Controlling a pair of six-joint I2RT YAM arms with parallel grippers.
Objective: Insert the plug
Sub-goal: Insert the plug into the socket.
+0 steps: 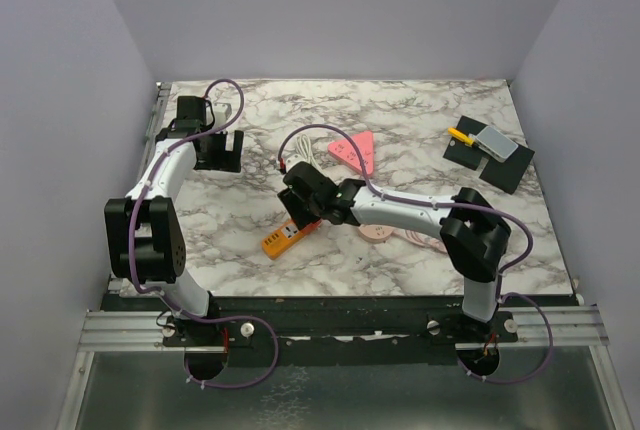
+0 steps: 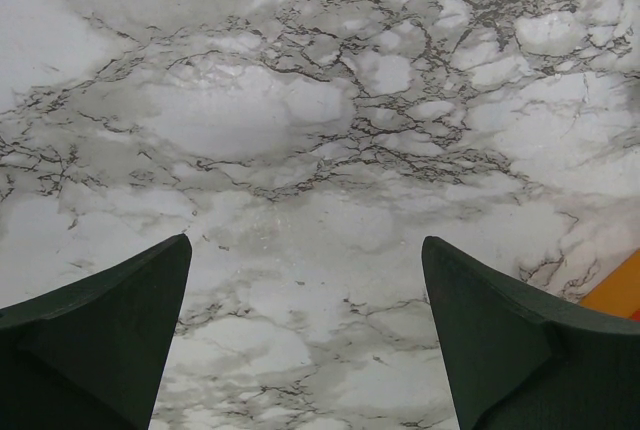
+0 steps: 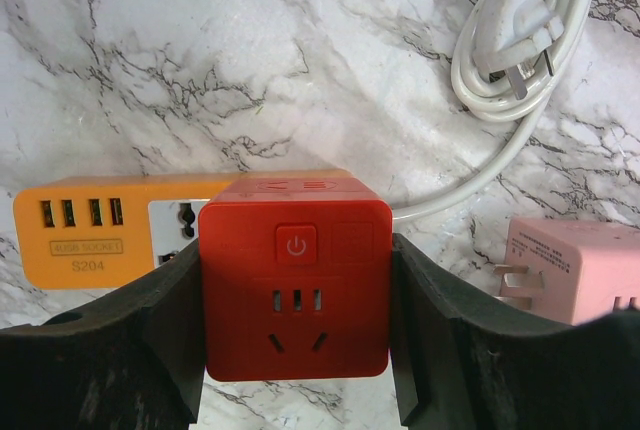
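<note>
While the right gripper [image 3: 295, 250] clamped the red cube plug [image 3: 295, 300] by its two sides, the cube sat over the end of the orange power strip [image 3: 90, 235]. Whether its prongs were in the socket of the white panel could not be told from any view, so any lining up and seating still needed, and then letting go, seemed to be left. The left gripper [image 2: 305, 242] hung wide open and empty above the marble table [image 2: 300, 100], apart from the strip. A white cable [image 3: 520, 40] and a pink adapter [image 3: 575, 265] lay nearby.
</note>
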